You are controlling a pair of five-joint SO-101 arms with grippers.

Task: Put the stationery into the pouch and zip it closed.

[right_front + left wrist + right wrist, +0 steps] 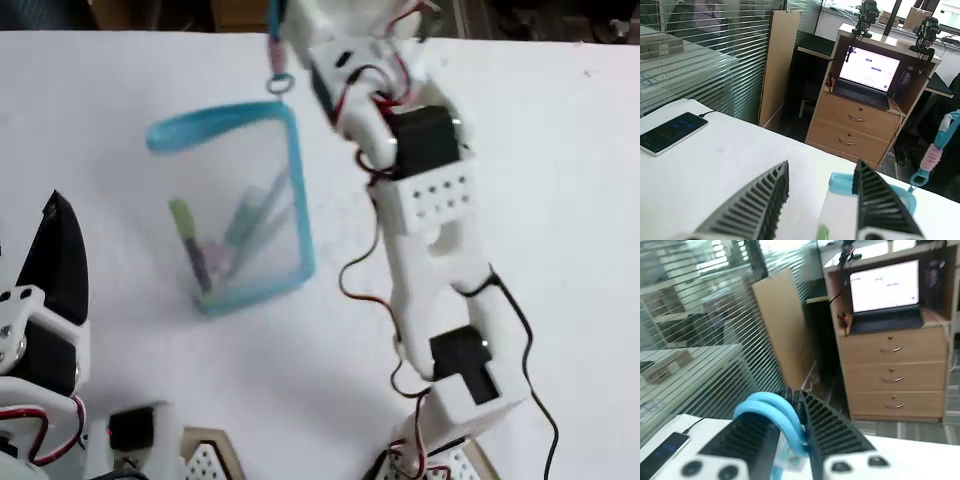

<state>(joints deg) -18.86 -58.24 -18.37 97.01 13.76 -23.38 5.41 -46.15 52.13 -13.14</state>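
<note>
The pouch [245,215] lies on the table [560,180] with pens [215,245] inside. Just beyond the pouch, the right gripper [797,400] pinches its blue strap [771,407]. Near the pouch, the left gripper [822,185] gapes, holding nothing.

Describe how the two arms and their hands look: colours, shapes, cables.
Both arms are built of white plastic shells with black motor blocks. The right arm has a perforated white plate and thin red and black cables along it; the left arm carries red wires too. The left hand and right hand have black, ribbed, wedge-shaped fingers.
</note>
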